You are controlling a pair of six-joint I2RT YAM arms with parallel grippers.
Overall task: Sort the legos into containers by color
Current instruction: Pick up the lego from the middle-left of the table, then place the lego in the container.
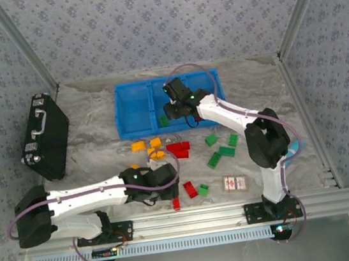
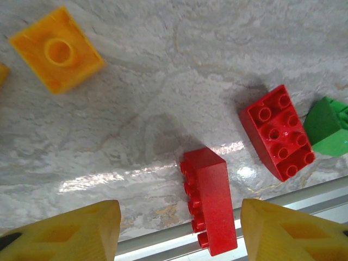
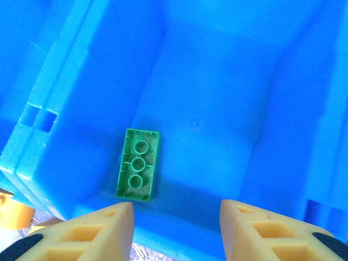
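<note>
right wrist: right gripper point(image 3: 176, 217) spread; empty

Blue-grey flowered walls point(image 1: 148, 24) enclose a pale marbled tabletop point(image 1: 95, 160), edged by aluminium rails point(image 1: 192, 218).

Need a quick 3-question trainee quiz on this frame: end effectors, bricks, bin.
1. True or false: the right end effector is shut on the green brick.
2. What colour is the side-lying brick seen between the open fingers of the left end effector? A red, B green, C orange.
3. Fill in: the green brick in the blue bin lies with its studs facing ___.
Key: 1 false, it is open and the brick lies on the bin floor. 2 A. 3 down.
</note>
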